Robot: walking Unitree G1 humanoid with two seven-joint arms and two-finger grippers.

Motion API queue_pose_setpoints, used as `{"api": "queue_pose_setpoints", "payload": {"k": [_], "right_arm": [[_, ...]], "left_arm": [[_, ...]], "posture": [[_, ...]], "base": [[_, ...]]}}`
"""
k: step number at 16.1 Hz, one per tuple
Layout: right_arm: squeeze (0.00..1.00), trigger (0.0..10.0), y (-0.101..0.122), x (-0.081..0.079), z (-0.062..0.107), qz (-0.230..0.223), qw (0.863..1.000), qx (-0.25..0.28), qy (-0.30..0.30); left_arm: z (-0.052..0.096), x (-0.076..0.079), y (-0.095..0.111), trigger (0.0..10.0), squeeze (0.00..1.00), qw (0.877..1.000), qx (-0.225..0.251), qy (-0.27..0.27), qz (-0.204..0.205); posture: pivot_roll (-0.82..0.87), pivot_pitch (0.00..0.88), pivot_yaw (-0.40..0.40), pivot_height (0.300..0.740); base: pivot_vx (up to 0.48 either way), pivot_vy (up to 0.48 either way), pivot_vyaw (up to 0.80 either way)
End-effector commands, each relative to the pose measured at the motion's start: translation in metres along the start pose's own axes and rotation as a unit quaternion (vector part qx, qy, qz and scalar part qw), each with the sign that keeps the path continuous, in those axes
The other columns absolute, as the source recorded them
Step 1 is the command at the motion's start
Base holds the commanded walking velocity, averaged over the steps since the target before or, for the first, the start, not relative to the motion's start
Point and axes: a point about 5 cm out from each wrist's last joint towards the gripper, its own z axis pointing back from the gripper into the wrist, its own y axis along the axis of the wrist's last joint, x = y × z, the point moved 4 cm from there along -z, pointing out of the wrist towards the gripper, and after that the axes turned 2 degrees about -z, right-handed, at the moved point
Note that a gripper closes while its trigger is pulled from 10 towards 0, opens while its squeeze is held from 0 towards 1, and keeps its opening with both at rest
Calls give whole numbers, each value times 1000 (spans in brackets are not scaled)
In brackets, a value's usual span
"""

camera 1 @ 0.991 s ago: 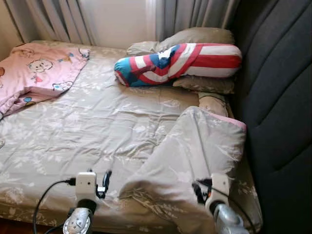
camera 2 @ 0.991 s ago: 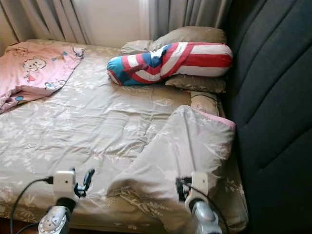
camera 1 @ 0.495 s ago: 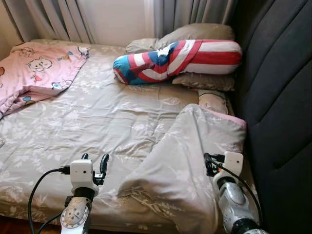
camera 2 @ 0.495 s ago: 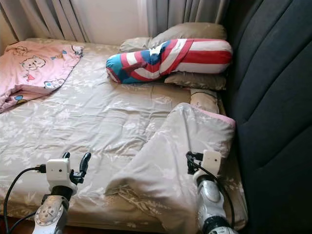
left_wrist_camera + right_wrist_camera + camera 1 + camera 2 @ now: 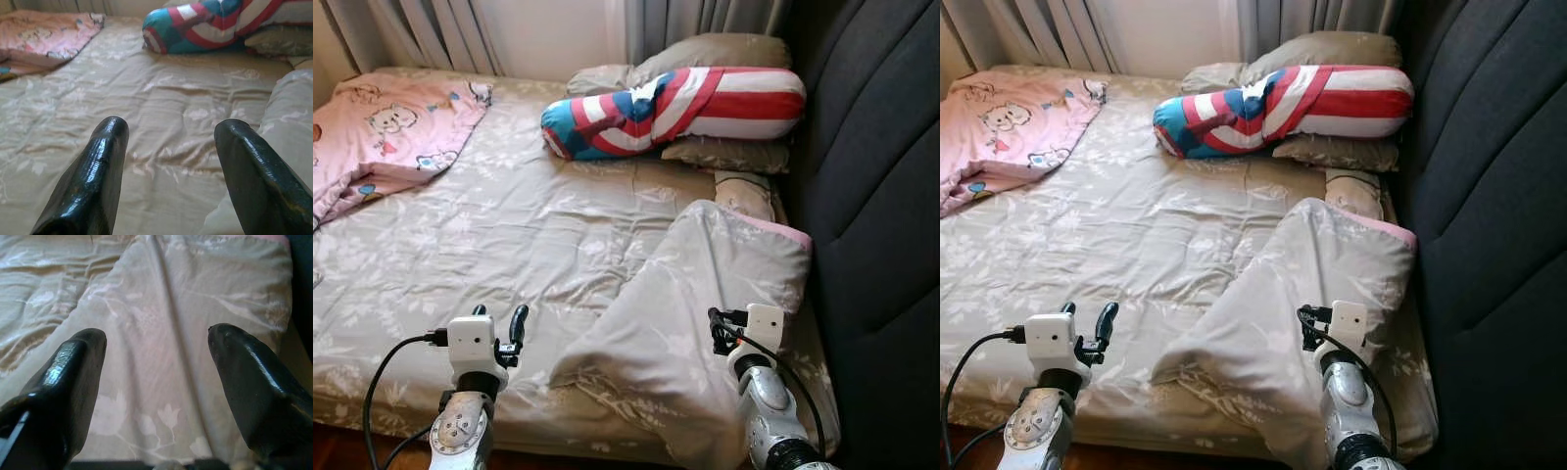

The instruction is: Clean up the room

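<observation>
At the upper left of the head view lies a rumpled pink blanket printed with cartoon animals, spread over the far left corner of the bed. Under it and filling most of the frame is a beige bedsheet with a pale floral print, wrinkled across its middle.

At the lower left, the left gripper hovers over the near edge of the sheet, its silver arm rising from the bottom edge with a black cable looping beside it. In the left wrist view its two black fingers stand well apart with only bare sheet between them, holding nothing.

At the upper centre, a long bolster pillow in red, white and blue stripes with a star rests on top of flat beige pillows against grey curtains.

Right of centre, a beige floral quilt with a pink edge is folded back into a heap that runs from the middle right down to the bottom edge. The right gripper sits at the lower right, over this heap. In the right wrist view its fingers are spread wide above the quilt fabric, gripping nothing.

A dark grey padded headboard fills the right side.
</observation>
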Motion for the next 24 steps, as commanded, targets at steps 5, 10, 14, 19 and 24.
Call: {"api": "queue_pose_setpoints", "payload": {"k": [5, 10, 14, 19, 24], "right_arm": [[0, 10000, 6, 3, 0, 5, 1000, 15, -8], [0, 10000, 5, 4, -2, 14, 1000, 2, -16], [0, 10000, 3, 0, -6, 12, 1000, -19, -14], [0, 10000, 2, 8, -6, 19, 999, -24, -33], [1000, 10000, 7, 14, -13, -4, 997, -51, -51]], "left_arm": [[-1, 0, 4, 10000, 0, 1000, -4, -8, 4], [-1, 1, 5, 10000, 0, 1000, -7, -13, 5], [-2, 0, 6, 10000, 0, 1000, -9, -17, 4], [-3, 1, 8, 10000, 0, 1000, -8, -20, 3], [-3, 0, 9, 10000, 0, 1000, -11, -21, 0]], "posture": [[110, 142, -62, 682], [116, 145, -60, 682], [123, 145, -56, 662], [126, 145, -51, 657], [136, 146, -45, 657]], "base": [[0, 0, 0], [0, 0, 0], [0, 0, 0], [0, 0, 0], [0, 0, 0]]}}
